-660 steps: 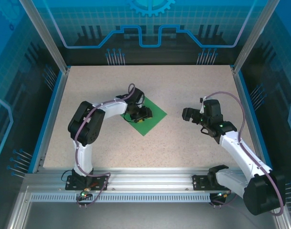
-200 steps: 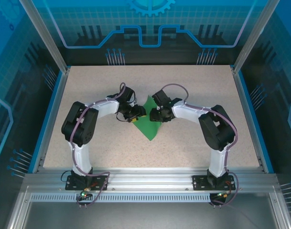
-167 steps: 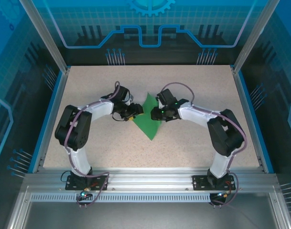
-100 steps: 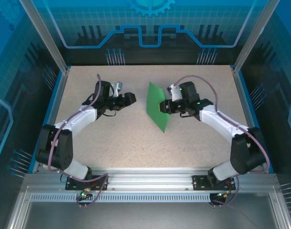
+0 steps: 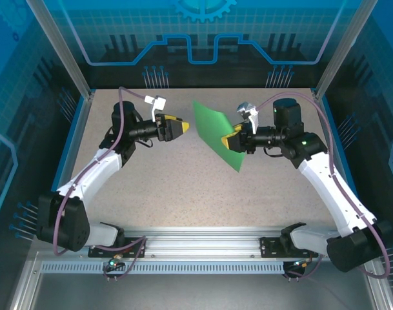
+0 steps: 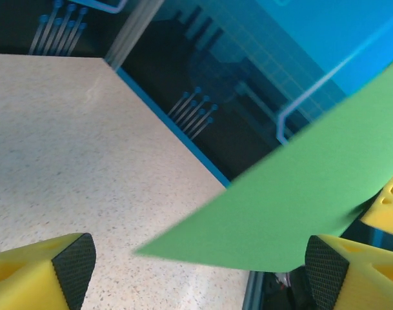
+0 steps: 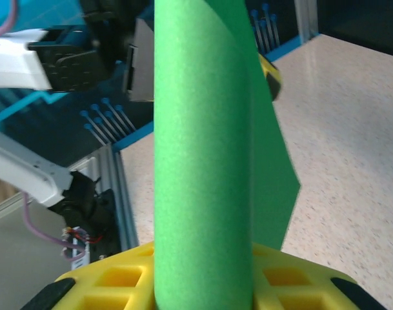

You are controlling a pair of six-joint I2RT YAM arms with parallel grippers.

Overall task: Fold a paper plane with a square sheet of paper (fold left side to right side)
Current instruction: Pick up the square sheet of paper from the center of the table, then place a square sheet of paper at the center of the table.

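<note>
The square sheet of paper [image 5: 215,132] is green and hangs tilted in the air above the middle of the table. My right gripper [image 5: 233,141] is shut on its right edge. In the right wrist view the square sheet of paper [image 7: 202,161] curls over between the yellow fingers [image 7: 293,287] of my right gripper [image 7: 202,287]. My left gripper [image 5: 180,128] points at the sheet from the left, open and a little apart from it. The left wrist view has the square sheet of paper [image 6: 299,200] ahead of my open left gripper [image 6: 199,261], with nothing between its pads [image 6: 73,261].
The speckled table [image 5: 183,187] has blue side edges [image 5: 70,155] and slanted metal posts [image 5: 60,48] at the back corners. An aluminium rail [image 5: 202,242] with both arm bases runs along the near edge.
The right gripper took the green sheet from the left gripper and carried it up and to the right. The left gripper let go, opened wide and drew back to the left.
</note>
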